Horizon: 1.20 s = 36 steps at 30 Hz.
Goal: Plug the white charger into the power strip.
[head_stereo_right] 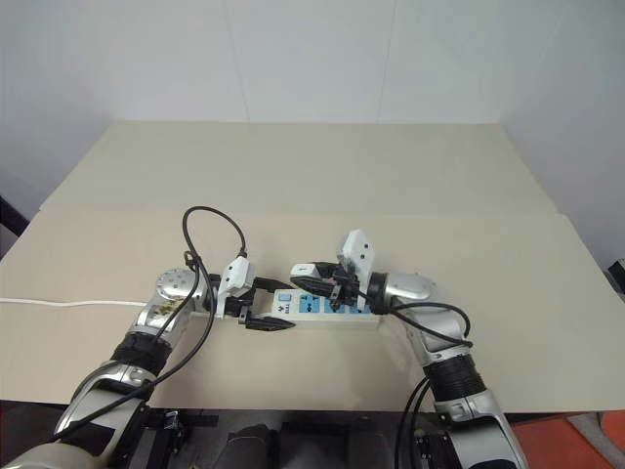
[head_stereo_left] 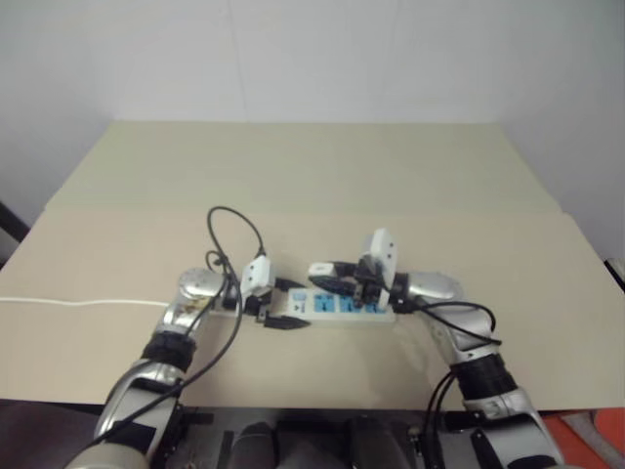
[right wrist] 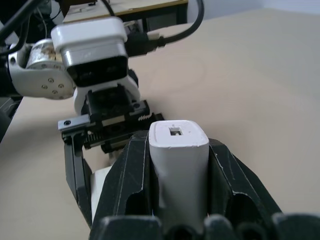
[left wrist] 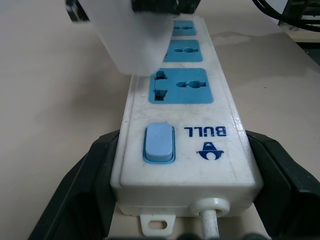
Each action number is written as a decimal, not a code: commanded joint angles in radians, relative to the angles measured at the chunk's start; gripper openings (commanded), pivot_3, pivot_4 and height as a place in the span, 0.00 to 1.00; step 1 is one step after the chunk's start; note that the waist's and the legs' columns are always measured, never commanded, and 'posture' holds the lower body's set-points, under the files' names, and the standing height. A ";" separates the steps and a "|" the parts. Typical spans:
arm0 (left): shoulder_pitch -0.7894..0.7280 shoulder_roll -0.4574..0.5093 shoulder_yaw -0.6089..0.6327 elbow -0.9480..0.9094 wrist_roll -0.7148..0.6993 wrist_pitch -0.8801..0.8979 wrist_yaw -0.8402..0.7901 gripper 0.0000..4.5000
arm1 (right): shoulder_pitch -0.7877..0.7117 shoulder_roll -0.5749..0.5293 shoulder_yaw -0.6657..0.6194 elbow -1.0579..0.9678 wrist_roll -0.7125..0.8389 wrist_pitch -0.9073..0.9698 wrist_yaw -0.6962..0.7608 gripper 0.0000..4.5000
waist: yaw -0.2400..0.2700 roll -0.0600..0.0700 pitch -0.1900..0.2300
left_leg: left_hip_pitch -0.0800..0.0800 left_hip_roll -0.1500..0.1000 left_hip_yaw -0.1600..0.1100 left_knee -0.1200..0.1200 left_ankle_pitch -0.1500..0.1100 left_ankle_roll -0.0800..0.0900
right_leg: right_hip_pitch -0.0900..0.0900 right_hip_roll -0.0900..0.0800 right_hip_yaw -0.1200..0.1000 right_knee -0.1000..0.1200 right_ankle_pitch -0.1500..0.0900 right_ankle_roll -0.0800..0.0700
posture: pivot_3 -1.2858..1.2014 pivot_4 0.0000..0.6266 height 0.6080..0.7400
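Note:
The power strip (head_stereo_left: 344,306) lies flat on the beige table, its three blue sockets (left wrist: 182,86) in a row beyond a blue switch (left wrist: 159,143). My left gripper (head_stereo_left: 293,304) is shut on the strip's switch end, one black finger (left wrist: 82,187) along each long side. My right gripper (head_stereo_right: 317,277) is shut on the white charger (right wrist: 177,160) and holds it just above the strip. In the left wrist view the charger (left wrist: 131,42) hangs over the socket nearest the switch, a little off to one side. Its prongs are hidden.
The strip's thin white cord (head_stereo_left: 78,302) runs off over the table's left edge. Black cables (head_stereo_left: 229,230) loop up from my left wrist. The table (head_stereo_left: 312,166) stretches bare towards the white wall behind. Its front edge lies just below both arms.

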<state>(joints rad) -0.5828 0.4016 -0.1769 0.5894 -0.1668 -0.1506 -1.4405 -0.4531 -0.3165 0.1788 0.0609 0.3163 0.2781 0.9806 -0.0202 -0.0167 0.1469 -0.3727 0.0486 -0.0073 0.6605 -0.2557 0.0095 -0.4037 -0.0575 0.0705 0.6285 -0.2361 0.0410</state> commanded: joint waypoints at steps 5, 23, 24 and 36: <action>-0.003 0.008 -0.012 0.000 0.010 0.001 0.000 0.73 | -0.024 0.020 0.010 0.016 -0.008 -0.048 0.006 0.26 | 0.000 0.000 0.000 | 0.000 0.000 0.000 0.000 0.000 0.000 | 0.000 0.000 0.000 0.000 0.000 0.000 | 0.52 0.24 1.00; -0.001 0.018 -0.010 -0.001 0.013 0.000 0.000 0.73 | -0.021 0.019 0.010 0.084 -0.031 -0.084 0.021 0.26 | 0.000 0.000 0.000 | 0.000 0.000 0.000 0.000 0.000 0.000 | 0.000 0.000 0.000 0.000 0.000 0.000 | 0.52 0.24 1.00; -0.001 0.019 -0.010 -0.001 0.013 0.000 0.000 0.73 | -0.022 0.022 0.012 0.080 -0.025 -0.078 0.025 0.26 | 0.000 0.000 0.000 | 0.000 0.000 0.000 0.000 0.000 0.000 | 0.000 0.000 0.000 0.000 0.000 0.000 | 0.52 0.24 1.00; 0.006 0.024 -0.009 -0.008 0.012 0.004 -0.001 0.73 | -0.005 0.027 0.032 0.060 -0.017 -0.069 0.059 0.26 | -0.001 0.000 0.000 | 0.000 0.000 0.000 0.000 0.000 0.000 | 0.000 0.000 0.000 0.000 0.000 0.000 | 0.52 0.24 1.00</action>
<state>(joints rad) -0.5827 0.4043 -0.1776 0.5889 -0.1655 -0.1505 -1.4396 -0.4675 -0.2897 0.1995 0.1347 0.2961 0.2035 1.0325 -0.0211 -0.0168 0.1468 -0.3724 0.0486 -0.0073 0.6605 -0.2557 0.0095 -0.4036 -0.0575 0.0705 0.6286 -0.2361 0.0410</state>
